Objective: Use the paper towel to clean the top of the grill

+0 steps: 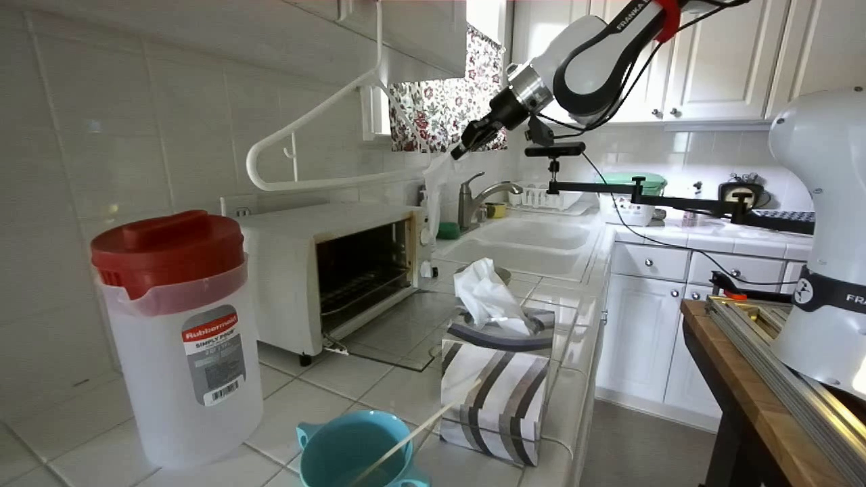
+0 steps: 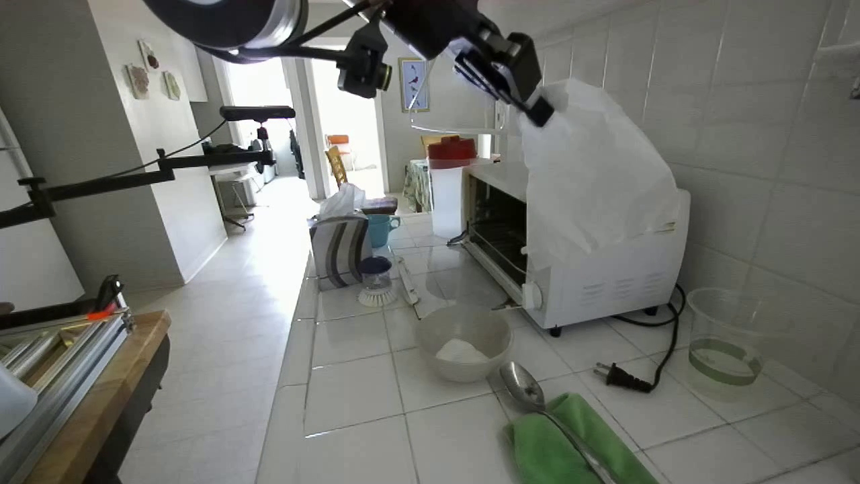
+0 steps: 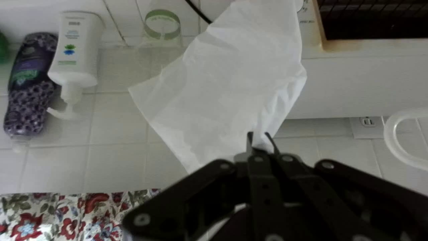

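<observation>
The paper towel [image 2: 594, 168] is gripped by its upper part in the jaws and suspended near the grill [image 2: 618, 282]; contact cannot be confirmed. It is judged light, limp and easily torn; gathered folds are best held.

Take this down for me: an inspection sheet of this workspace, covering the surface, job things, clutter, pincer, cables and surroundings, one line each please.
Surface: counter of white tiles, grout lines showing.
Job things: grill, front open, top pale, its cleanliness hard to judge; paper towel hanging near one end of it, contact with the top unclear.
Clutter: striped tissue box, blue cup with a thin stick, red-lidded pitcher, pale bowl, brush, clear container, spoon partly on a green cloth.
Pincer: shut on the paper towel, higher than the grill.
Cables: black power cord, its plug loose on the counter.
Surroundings: sink, faucet, floral curtain, white hanger.
</observation>
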`<action>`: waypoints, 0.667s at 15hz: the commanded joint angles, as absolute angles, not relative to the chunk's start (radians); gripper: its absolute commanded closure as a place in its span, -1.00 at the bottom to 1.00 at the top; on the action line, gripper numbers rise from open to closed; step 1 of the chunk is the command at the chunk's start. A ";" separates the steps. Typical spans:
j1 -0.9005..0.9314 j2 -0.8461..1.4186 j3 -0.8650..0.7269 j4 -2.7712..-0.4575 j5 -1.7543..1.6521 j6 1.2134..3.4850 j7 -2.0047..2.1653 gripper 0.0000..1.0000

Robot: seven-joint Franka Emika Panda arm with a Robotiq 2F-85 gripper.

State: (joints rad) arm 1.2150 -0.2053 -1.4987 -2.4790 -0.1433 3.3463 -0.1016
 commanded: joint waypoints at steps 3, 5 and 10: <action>1.379 -0.252 -1.655 -2.416 -0.159 3.433 -0.145 1.00; 1.449 -0.271 -1.710 -2.403 -0.161 3.460 -0.150 1.00; 1.627 -0.334 -1.855 -2.395 -0.169 3.512 -0.172 1.00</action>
State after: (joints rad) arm 1.5269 -0.2367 -1.7688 -2.4128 -0.1433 3.4575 -0.1028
